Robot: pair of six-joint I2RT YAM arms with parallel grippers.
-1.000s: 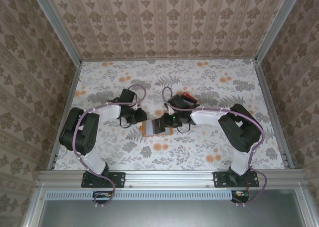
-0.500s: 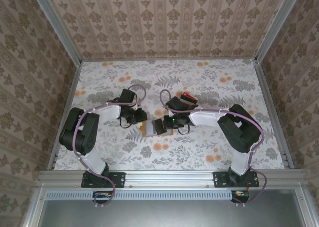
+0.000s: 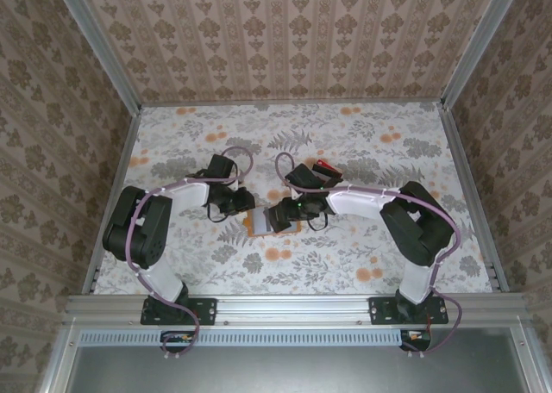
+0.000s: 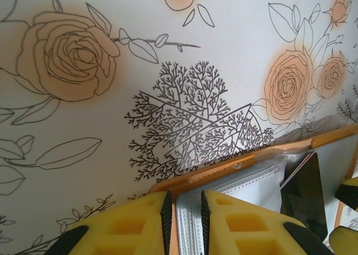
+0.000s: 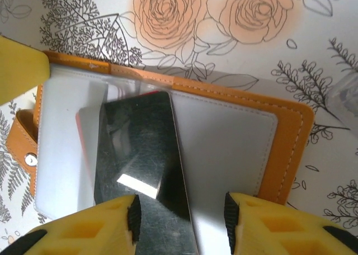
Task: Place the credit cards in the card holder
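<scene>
Top view: card holder (image 3: 259,225) lay open at frame centre on the floral table cover (image 3: 371,134), boxed in by both wrists. Left gripper (image 3: 244,208) sat at its left edge and right gripper (image 3: 279,218) over its right half, so the arms hid most of the holder. Red card (image 3: 325,165) lay apart, up and right of the holder, just behind the right wrist, beside something dark I couldn't identify.

Left wrist view: fingers (image 4: 140,224) at bottom centre were nearly closed, only a thin slit between them, pinching the edge of the holder's clear sleeve (image 4: 246,179). Orange rim ran diagonally from bottom centre to the right edge. Black card (image 4: 305,190) sat lower right on the grey interior. The other gripper's yellow tips poked in at the right edge, next to the card.

Right wrist view: jaws stood part-way apart at the bottom. The black card lay between them face up and tilted, top end on the holder's grey inside. A gap showed between the card and the right-hand pad, so nothing was clamped. Reddish card edge (image 5: 83,140) peeked out at the black card's left side. Snap tab (image 5: 25,149) at left edge. The left gripper's yellow finger (image 5: 17,65) at upper left covered the holder's corner.
</scene>
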